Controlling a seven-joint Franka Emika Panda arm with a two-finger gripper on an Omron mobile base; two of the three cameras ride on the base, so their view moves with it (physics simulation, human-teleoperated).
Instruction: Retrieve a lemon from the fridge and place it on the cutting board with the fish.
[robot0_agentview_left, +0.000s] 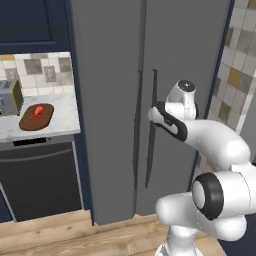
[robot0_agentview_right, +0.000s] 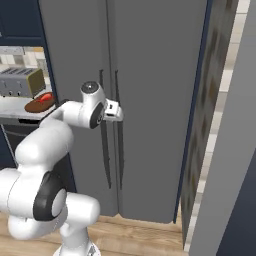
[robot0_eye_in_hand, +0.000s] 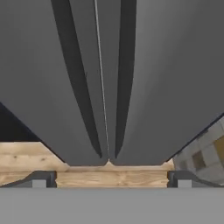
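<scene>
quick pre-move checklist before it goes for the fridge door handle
1. Claw open: ok, fingertips stand wide apart in the hand view.
2. Claw empty: ok, nothing between the fingers.
3. Fridge doors shut: ok, both closed, so the lemon inside cannot be seen.
4. Claw lined up with a handle: cannot tell; the hand view centres on the seam between the two handles, not on one.
5. Claw touching a handle: not ok, it hangs in front of the doors.
6. Cutting board ready on the counter: ok, the fish lies on it.
</scene>
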